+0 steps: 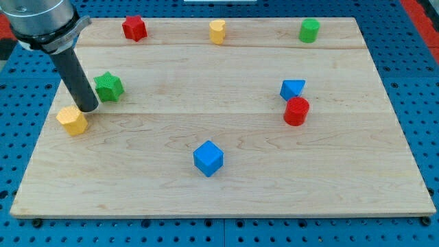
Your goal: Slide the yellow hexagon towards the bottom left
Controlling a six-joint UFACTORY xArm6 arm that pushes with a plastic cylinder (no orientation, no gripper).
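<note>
Blue cube [208,158] nearest, right of yellow hexagon [72,120]. My tip [89,108] touching hexagon's upper right; no jaws, nothing held. Push straight through centre, down-left, keep off green star [108,86].

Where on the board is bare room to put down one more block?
Bare: the middle, between green star and blue triangle; also the bottom right, past blue cube. Crowded: the left, where my tip touches yellow hexagon.

Rod upright, my tip [88,108] down.
</note>
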